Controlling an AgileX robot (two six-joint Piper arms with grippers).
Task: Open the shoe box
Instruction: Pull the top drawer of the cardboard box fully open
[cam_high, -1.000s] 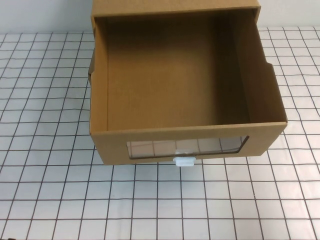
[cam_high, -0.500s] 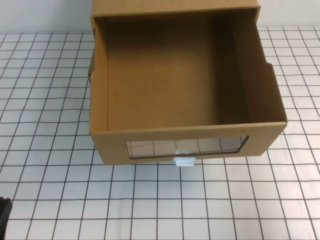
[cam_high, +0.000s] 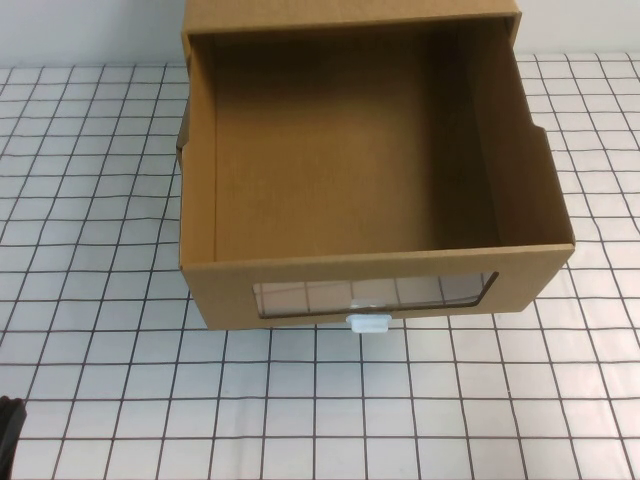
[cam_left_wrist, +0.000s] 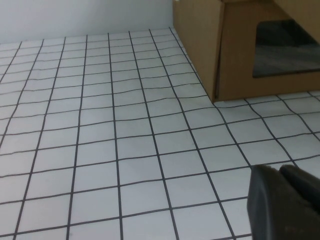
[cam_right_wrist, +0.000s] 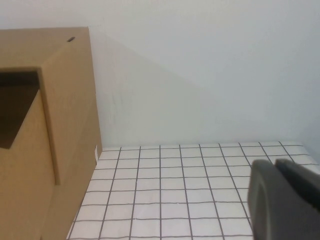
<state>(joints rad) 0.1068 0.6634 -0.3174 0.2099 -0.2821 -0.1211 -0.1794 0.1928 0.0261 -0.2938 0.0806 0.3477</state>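
The fingers of our left gripper (cam_left_wrist: 280, 172) are pressed together on nothing at the near left corner of the surface (cam_high: 100, 400). Our right gripper (cam_right_wrist: 276, 165) is likewise closed and empty toward the right edge. The shoe box (cam_high: 350, 12) stands mid-surface by the far edge, its drawer (cam_high: 330, 272) out, its white tab (cam_high: 368, 322) facing the near edge.

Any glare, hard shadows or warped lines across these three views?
High view: even light, shoe box interior in shade, slight sheen on its window. Left wrist view: no glare, table grid lines look wavy; left pincer shut, above the table, apart from the box. Right wrist view: box throws a soft diagonal shadow on the wall; right pincer shut, off to the box's side, touching nothing.
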